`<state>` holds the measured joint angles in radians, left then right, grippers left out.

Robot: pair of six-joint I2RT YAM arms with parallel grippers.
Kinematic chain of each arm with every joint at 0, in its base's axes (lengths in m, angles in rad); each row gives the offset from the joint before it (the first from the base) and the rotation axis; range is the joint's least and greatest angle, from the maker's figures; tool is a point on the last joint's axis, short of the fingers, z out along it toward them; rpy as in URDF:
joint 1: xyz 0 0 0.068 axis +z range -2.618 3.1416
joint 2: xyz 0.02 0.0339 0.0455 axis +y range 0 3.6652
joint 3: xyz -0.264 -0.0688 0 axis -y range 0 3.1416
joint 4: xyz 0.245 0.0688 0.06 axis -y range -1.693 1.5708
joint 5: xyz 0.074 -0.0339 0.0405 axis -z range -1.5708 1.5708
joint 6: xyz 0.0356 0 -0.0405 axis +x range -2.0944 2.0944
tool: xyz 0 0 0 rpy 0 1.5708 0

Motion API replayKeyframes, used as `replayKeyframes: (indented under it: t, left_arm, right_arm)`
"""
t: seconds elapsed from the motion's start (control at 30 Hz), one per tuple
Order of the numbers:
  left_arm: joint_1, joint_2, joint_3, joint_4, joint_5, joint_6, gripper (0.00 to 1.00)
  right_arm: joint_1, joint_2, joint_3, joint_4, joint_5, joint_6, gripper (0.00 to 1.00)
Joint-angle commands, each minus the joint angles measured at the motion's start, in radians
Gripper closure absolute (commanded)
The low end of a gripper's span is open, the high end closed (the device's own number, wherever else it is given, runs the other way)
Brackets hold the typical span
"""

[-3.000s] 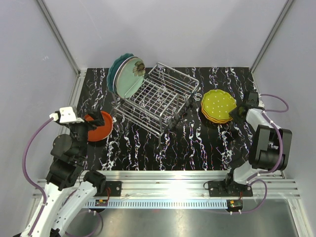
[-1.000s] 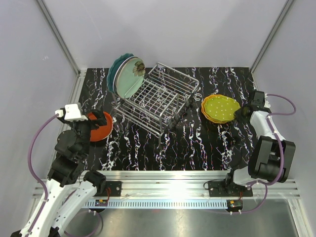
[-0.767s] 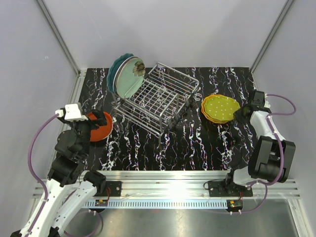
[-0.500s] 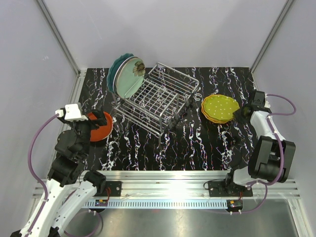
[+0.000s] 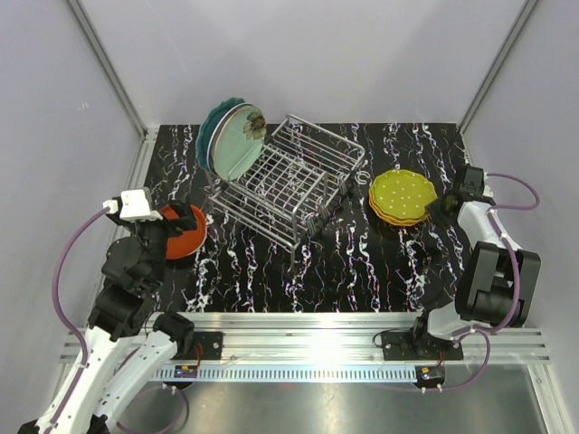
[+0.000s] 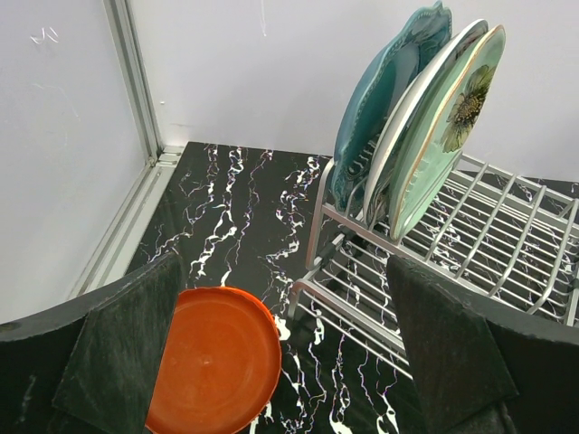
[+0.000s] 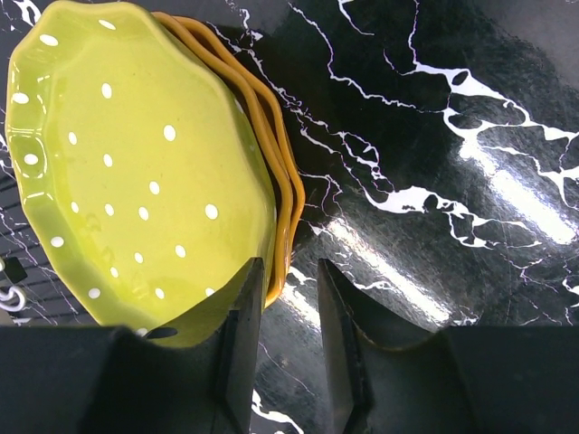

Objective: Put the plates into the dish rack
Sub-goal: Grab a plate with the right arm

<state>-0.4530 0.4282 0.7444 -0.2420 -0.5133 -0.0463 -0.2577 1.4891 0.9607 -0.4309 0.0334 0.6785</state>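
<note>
Yellow-green plate (image 7: 136, 163) is lying atop orange plates (image 7: 282, 194); right tool (image 7: 289, 280), jaws narrowly parted at their rims, is risking pinching two at once.

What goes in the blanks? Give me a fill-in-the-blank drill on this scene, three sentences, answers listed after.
1. The dish rack holds ___ upright plates.
2. The yellow-green dotted plate rests on a stack whose plates are ___.
3. The left gripper, near the red-orange plate, has its jaws wide ___.

Missing words: three; orange; open.
</note>
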Motion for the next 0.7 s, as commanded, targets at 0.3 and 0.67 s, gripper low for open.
replayKeyframes:
  t: [0.3,0.67]
  left_arm:
    - [-0.006,0.012,0.013,0.033,-0.022,0.0,0.01]
    - [-0.006,0.017,0.013,0.033,-0.019,0.003,0.01]
  right_arm:
    - [-0.006,0.051,0.053,0.06,-0.01,-0.002,0.6]
    - [-0.006,0.129,0.067,0.092,-0.029,-0.003,0.65]
